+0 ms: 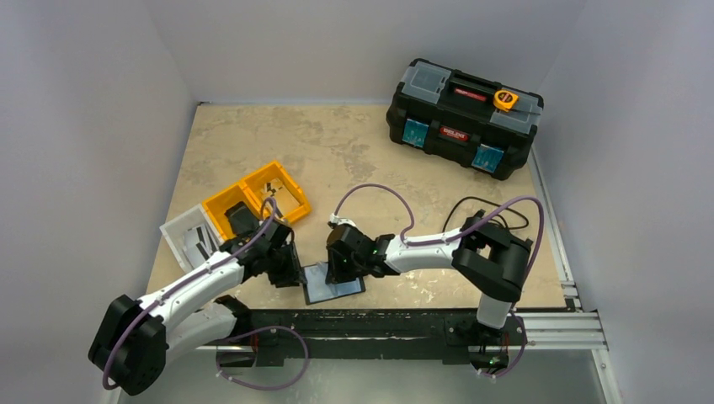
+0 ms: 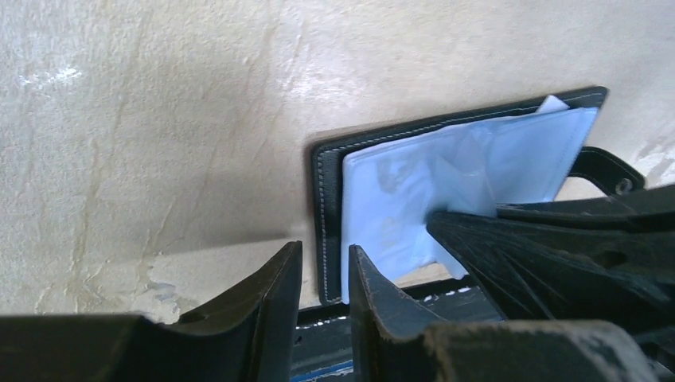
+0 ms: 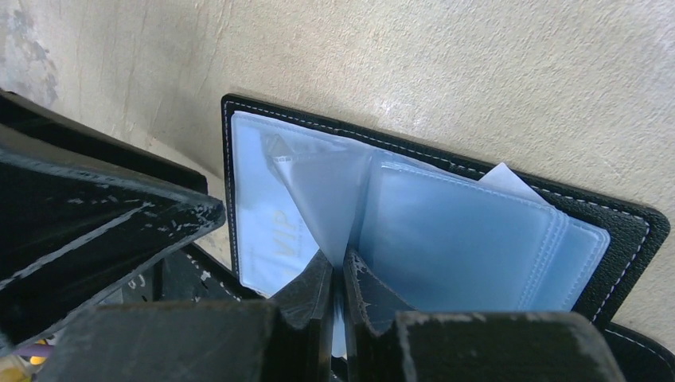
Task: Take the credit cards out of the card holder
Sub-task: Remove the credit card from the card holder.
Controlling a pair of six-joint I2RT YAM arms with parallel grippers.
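the job looks barely begun: no cards lie loose near either pincer, and what can be seen of them sits inside the card holder (image 3: 629, 221). it lies spread open on the table (image 1: 362, 151), directly under and ahead of the right pincer (image 3: 338, 256). that pincer is all but closed, its two tips nipping the near edge of a single clear plastic sleeve (image 3: 318, 191) and holding it raised off the rest like a turned page. to one side of its tips, under the raised leaf, a pale card (image 3: 267, 239) sits in the first pocket. to the other side lies the flat stack of sleeves (image 3: 470, 239), with a white corner (image 3: 503, 173) poking out beyond it at the far edge, card or paper i cannot tell. the left pincer (image 2: 326, 250) is at the holder's outer edge, jaws a narrow slot apart, with the stitched black border showing through the slot. nothing is seen clamped there, and whether it bears down on the cover or only hovers i cannot tell. so the opening is done and every card has yet to be drawn out, which i judge is nearly the whole of the work. as for writing, faint letters on the pale card read like "vip", lying sideways as the right pincer sees them. well beyond both pincers the black toolbox (image 1: 463, 118) carries a red label (image 1: 455, 133), too small to read.
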